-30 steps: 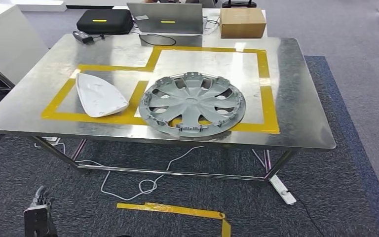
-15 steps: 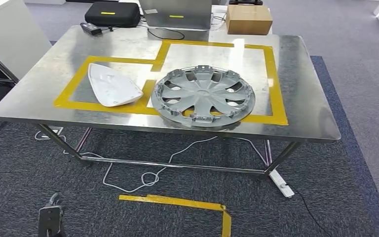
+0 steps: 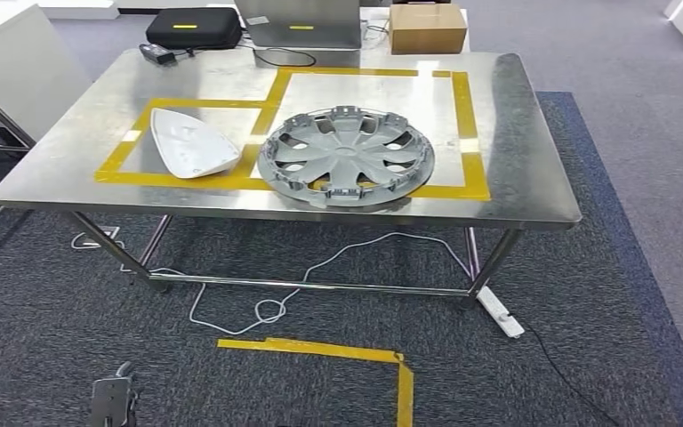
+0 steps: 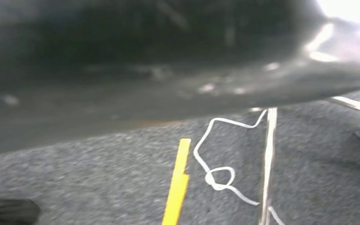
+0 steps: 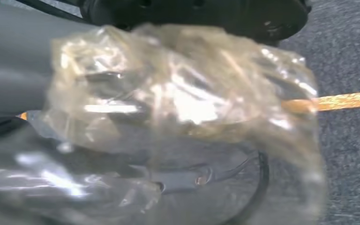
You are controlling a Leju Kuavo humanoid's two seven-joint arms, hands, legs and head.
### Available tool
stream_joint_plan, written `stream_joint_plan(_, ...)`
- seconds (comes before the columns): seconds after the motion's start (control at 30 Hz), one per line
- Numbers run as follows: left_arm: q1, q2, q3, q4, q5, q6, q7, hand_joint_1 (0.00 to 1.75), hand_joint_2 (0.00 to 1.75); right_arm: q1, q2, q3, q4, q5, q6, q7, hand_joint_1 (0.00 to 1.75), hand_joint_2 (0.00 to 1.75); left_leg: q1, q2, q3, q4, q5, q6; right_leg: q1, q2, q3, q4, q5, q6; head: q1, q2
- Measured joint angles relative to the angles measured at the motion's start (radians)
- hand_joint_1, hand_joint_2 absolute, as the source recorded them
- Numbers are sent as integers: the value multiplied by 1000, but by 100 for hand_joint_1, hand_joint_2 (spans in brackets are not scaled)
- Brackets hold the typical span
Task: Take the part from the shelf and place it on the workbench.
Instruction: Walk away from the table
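From the head camera I saw the steel desk (image 3: 534, 178) ahead, with a grey wheel cover (image 3: 347, 157) lying flat on it across the yellow tape (image 3: 467, 133), and a white part (image 3: 190, 142) just beside it inside the smaller taped box. My left hand (image 3: 113, 398) hung low over the carpet (image 3: 605, 356); I could not tell its state. My right wrist camera showed a crinkled clear bag (image 5: 183, 108) close up, and I could not tell whether that hand gripped it.

hubcap (image 3: 346, 157) and white part (image 3: 191, 142) on workbench (image 3: 516, 169)
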Motion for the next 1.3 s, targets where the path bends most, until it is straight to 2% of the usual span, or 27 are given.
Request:
stream_joint_plan(0.03,-3,3,1,13,0,3,0,0,0,0,0,0,-1,0,0,0,0,0,1,0,20,-4,15,0,0,0,-11,5,7,1,0,0)
stream_joint_plan(0.07,-6,6,1,23,0,5,0,0,0,0,0,0,-2,1,0,0,0,0,1,0,56,-44,41,2,0,1,-21,11,13,3,0,0)
stream_joint_plan(0.13,-13,13,2,42,0,9,0,0,0,0,0,0,-2,2,0,0,0,0,0,-2,150,-179,85,9,2,2,-42,25,23,10,-1,0)
stream_joint_plan(0.2,-20,18,5,61,-3,18,0,0,0,-1,0,0,-3,2,0,-1,0,0,-3,-4,200,-271,92,17,5,2,-59,34,35,20,0,0)
stream_joint_plan(0.3,-25,23,15,97,-5,36,3,0,0,0,0,-1,-3,4,0,-1,0,0,-2,-3,191,-293,94,32,6,3,-82,43,45,38,0,0)
stream_joint_plan(0.33,-27,23,18,111,-7,43,5,0,0,0,0,-2,-3,5,1,-1,0,0,0,-1,182,-296,100,41,6,4,-94,59,27,43,2,0)
stream_joint_plan(0.37,-28,25,20,125,-10,51,8,0,0,0,0,-2,-4,5,1,-1,0,0,1,0,173,-298,108,51,6,5,-110,91,-6,48,4,0)
stream_joint_plan(0.43,-30,31,26,156,-19,65,11,0,0,-1,0,-3,-4,6,2,-1,0,0,-2,3,150,-297,126,61,4,6,-153,217,-100,53,7,0)
stream_joint_plan(0.47,-30,34,29,171,-26,73,13,0,0,-1,0,-4,-4,7,2,-1,0,0,-5,4,137,-297,136,63,3,7,-170,282,-132,54,7,0)
stream_joint_plan(0.5,-31,36,31,187,-36,83,15,0,0,-2,0,-6,-4,9,3,-1,0,0,-7,5,125,-297,146,64,3,6,-175,327,-145,54,7,0)
stream_joint_plan(0.53,-31,39,32,204,-51,96,19,0,0,-2,0,-10,-4,12,3,-2,0,0,-10,6,113,-296,155,64,3,7,-160,333,-133,52,7,0)
stream_joint_plan(0.57,-31,41,33,221,-68,111,25,0,0,-3,0,-14,-4,16,4,-2,0,0,-12,6,102,-296,164,64,4,7,-127,301,-105,49,7,0)
stream_joint_plan(0.63,-32,46,33,257,-95,138,41,0,0,-9,0,-22,-4,26,5,-4,0,0,-17,6,86,-295,180,61,8,7,-18,154,-55,36,7,0)
stream_joint_plan(0.67,-33,47,33,272,-102,146,46,0,0,-13,0,-25,-5,29,6,-4,0,0,-19,6,79,-294,188,58,10,6,33,77,-48,30,6,0)
stream_joint_plan(0.7,-33,48,33,285,-105,150,49,0,0,-17,0,-28,-5,31,6,-5,0,0,-20,7,74,-293,196,54,12,7,68,21,-50,26,6,0)
stream_joint_plan(0.73,-33,50,33,296,-107,152,50,0,0,-19,0,-31,-6,32,6,-5,0,0,-20,8,69,-293,205,49,14,7,83,-10,-55,24,6,0)
stream_joint_plan(0.8,-34,55,33,313,-108,154,52,0,0,-19,0,-37,-6,34,6,-6,0,0,-18,8,61,-292,213,39,13,5,74,-24,-47,18,7,0)
stream_joint_plan(0.83,-34,58,33,320,-108,154,53,0,0,-18,0,-40,-6,35,6,-6,0,0,-18,5,56,-281,198,33,10,4,67,-27,-38,12,7,0)
stream_joint_plan(0.9,-33,62,33,331,-114,159,60,0,0,-18,0,-43,-6,38,6,-6,0,0,-13,0,32,-207,121,20,6,0,54,-28,-21,0,4,0)
stream_joint_plan(0.97,-34,65,33,345,-132,172,75,0,0,-19,0,-46,-6,43,7,-5,0,0,-6,-1,-1,-77,36,9,5,-1,34,-17,-8,-3,2,0)
stream_joint_plan(1.0,-33,66,33,353,-142,181,82,0,0,-19,0,-49,-6,45,7,-5,0,0,-3,-1,-8,-28,17,5,4,-1,22,-9,-4,-2,2,0)
stream_joint_plan(1.03,-32,66,32,360,-151,188,88,0,0,-20,0,-51,-6,48,7,-4,0,0,0,0,0,-13,18,1,3,-1,8,0,0,0,2,0)
stream_joint_plan(1.07,-31,67,31,366,-156,194,92,0,0,-20,0,-54,-6,49,8,-3,0,0,4,0,27,-38,37,-1,1,-1,-5,10,2,3,2,0)
stream_joint_plan(1.1,-31,68,29,371,-159,197,94,0,0,-21,0,-56,-6,50,8,-3,0,0,7,0,67,-96,66,-4,-1,-1,-16,20,3,5,2,0)
stream_joint_plan(1.17,-32,69,26,379,-162,200,96,0,0,-23,0,-59,-6,52,8,-2,0,0,8,-3,141,-215,98,-3,-2,0,-37,38,5,13,1,0)
stream_joint_plan(1.23,-33,69,24,387,-163,201,97,0,0,-26,0,-61,-6,54,8,-2,0,0,5,-7,160,-259,96,5,0,2,-50,49,11,26,1,0)
stream_joint_plan(1.3,-34,70,22,392,-167,205,100,0,0,-27,0,-64,-6,56,8,-2,0,0,4,-7,150,-264,103,20,-2,4,-57,53,17,39,2,0)
